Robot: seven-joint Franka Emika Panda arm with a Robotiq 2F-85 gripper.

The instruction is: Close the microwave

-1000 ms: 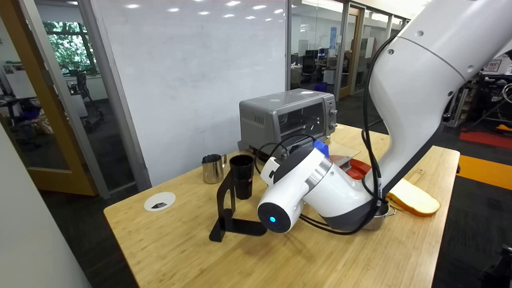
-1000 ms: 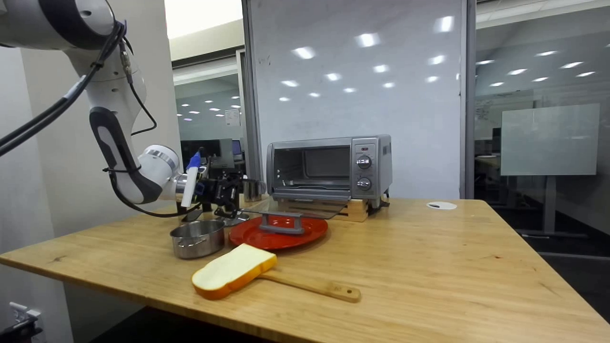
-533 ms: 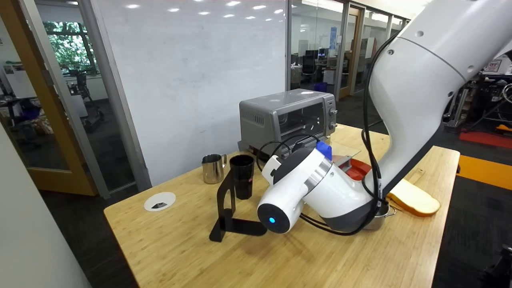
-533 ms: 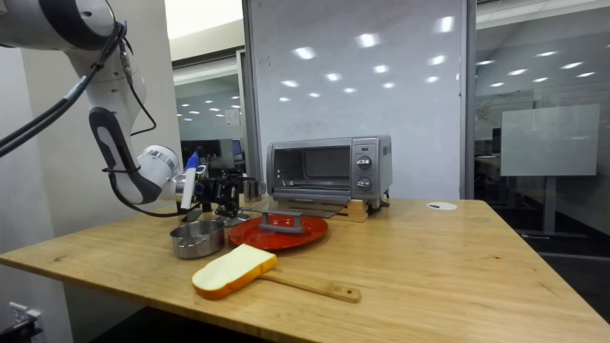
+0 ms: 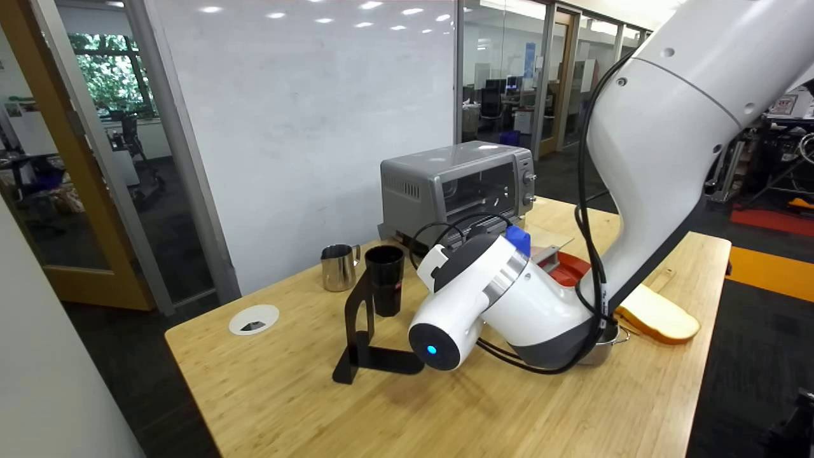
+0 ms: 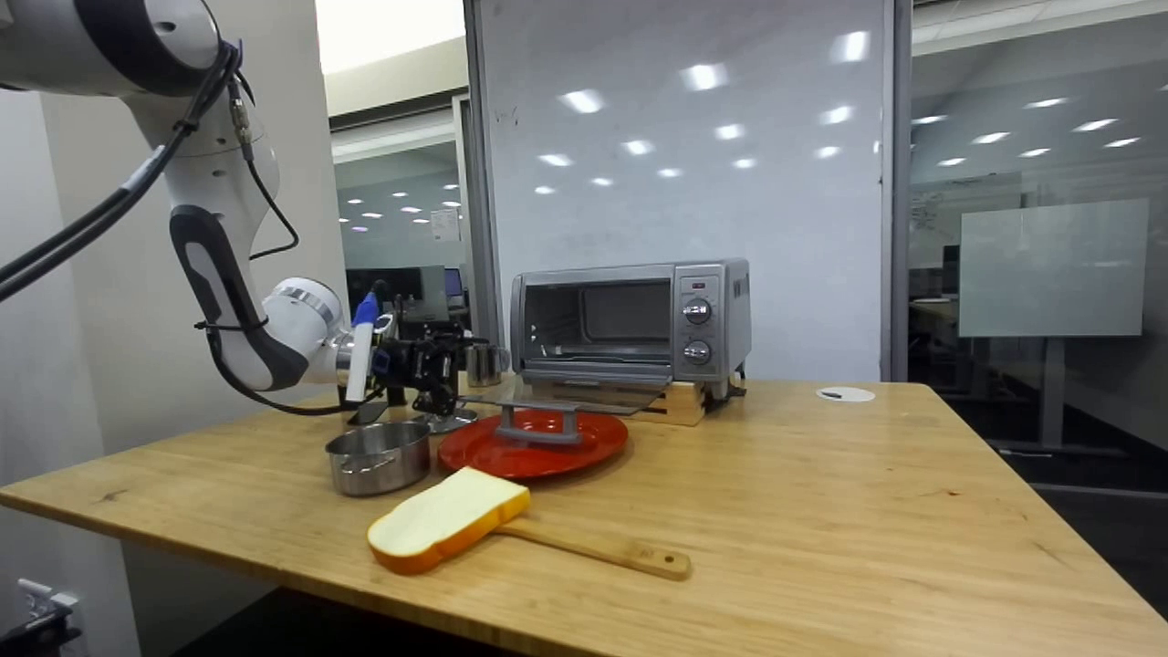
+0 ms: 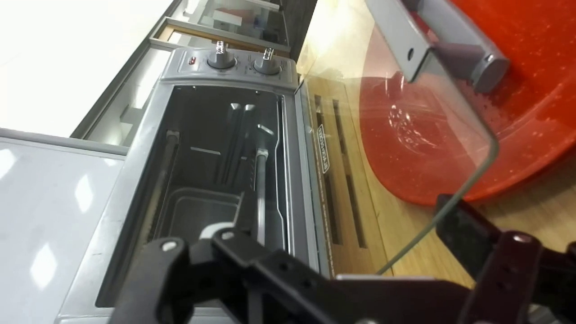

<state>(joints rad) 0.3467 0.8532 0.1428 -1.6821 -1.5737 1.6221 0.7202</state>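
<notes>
The microwave looks like a grey toaster oven [image 6: 686, 336]. It also shows in an exterior view [image 5: 410, 191] and the wrist view [image 7: 184, 67]. Its glass door [image 6: 598, 395] hangs open, roughly level, with the grey handle [image 6: 538, 436] above a red plate. My gripper [image 6: 454, 372] is at the door's side edge. In the wrist view my gripper [image 7: 351, 216] is open. One of its fingers [image 7: 472, 243] is below the glass edge and the other is on the oven side, above the door. Whether it touches the glass I cannot tell.
The red plate [image 6: 474, 456] lies under the door. A steel pot [image 6: 379, 465], a bread slice [image 6: 447, 520] and a wooden utensil [image 6: 620, 554] are in front. A black cup [image 5: 386, 286], a steel pitcher [image 5: 339, 270] and a black stand [image 5: 365, 356] stand beside the arm.
My gripper has tilted slightly, its blue-taped part shifting a little. The door and handle appear unmoved in an exterior view. The other objects have not moved.
</notes>
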